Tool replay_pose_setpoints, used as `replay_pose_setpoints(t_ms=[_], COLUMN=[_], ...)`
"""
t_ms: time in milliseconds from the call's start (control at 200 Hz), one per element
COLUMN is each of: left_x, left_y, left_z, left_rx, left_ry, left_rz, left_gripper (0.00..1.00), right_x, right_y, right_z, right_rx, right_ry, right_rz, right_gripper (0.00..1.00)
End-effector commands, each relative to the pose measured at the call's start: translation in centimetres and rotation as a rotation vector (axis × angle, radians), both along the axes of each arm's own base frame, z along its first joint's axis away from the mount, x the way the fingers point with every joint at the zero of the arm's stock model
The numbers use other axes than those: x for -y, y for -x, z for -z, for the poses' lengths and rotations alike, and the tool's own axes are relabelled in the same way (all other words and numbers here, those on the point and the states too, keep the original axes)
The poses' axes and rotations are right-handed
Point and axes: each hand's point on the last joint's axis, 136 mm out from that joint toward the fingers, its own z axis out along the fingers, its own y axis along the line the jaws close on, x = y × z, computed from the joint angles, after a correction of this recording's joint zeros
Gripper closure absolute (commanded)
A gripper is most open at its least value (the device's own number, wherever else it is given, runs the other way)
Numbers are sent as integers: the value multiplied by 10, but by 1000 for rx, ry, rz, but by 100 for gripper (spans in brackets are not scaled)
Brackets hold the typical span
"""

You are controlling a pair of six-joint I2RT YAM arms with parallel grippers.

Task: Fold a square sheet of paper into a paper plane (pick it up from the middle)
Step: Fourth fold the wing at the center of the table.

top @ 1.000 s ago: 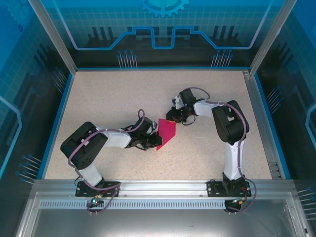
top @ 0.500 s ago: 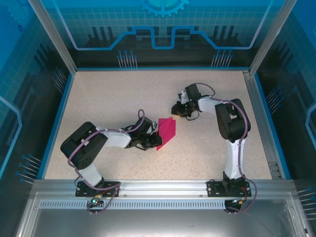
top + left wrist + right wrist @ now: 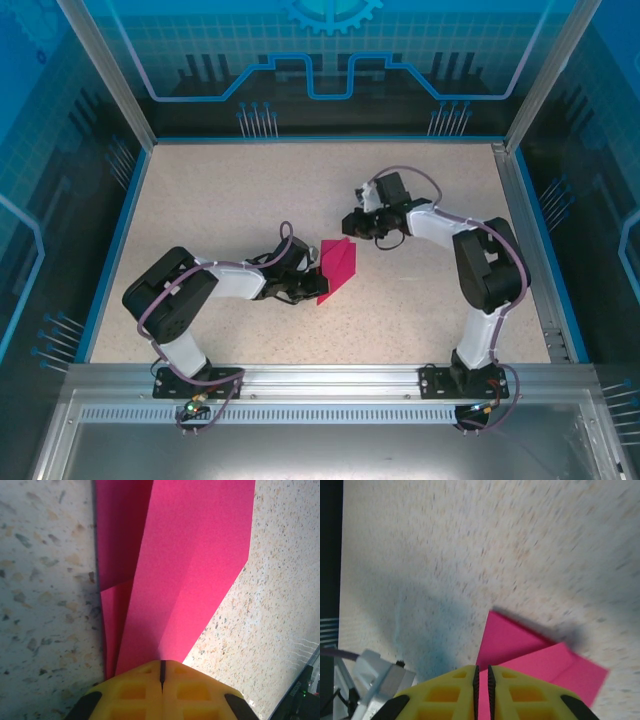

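Magenta-pink folded paper plane (image 3: pixel 337 266) at frame centre on the speckled bench (image 3: pixel 220 200). The left fingers (image 3: pixel 132 692) are clamped on its lower-left edge. The right fingers (image 3: pixel 447 692) are almost together, near its upper corner.

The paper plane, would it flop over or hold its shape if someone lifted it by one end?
Probably holds its shape fairly well: the paper plane shows folded layers and creases, which stiffen it. Likely very light, being thin paper. The left hand pinches one end; the free end may sag slightly.
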Motion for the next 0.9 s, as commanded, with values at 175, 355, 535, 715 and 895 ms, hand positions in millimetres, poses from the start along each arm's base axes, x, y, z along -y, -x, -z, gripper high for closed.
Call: replay_pose_setpoints(t_ms=[175, 355, 535, 715, 895], left_x=[-40, -36, -24, -5, 13], left_y=[43, 39, 29, 0, -23], left_z=[44, 38, 17, -26, -47], left_rx=[-175, -160, -127, -58, -31], left_ry=[-211, -194, -138, -21, 74], left_rz=[9, 9, 9, 6, 20], left_gripper=[100, 100, 97, 89, 85], right_x=[-31, -18, -11, -7, -6], right_y=[47, 58, 64, 66, 68], right_z=[51, 87, 98, 101, 106], right_rx=[-135, -192, -217, -220, -232], right_ry=[20, 91, 111, 126, 136], right_rz=[-97, -77, -72, -64, -60], right_gripper=[86, 86, 86, 86, 86])
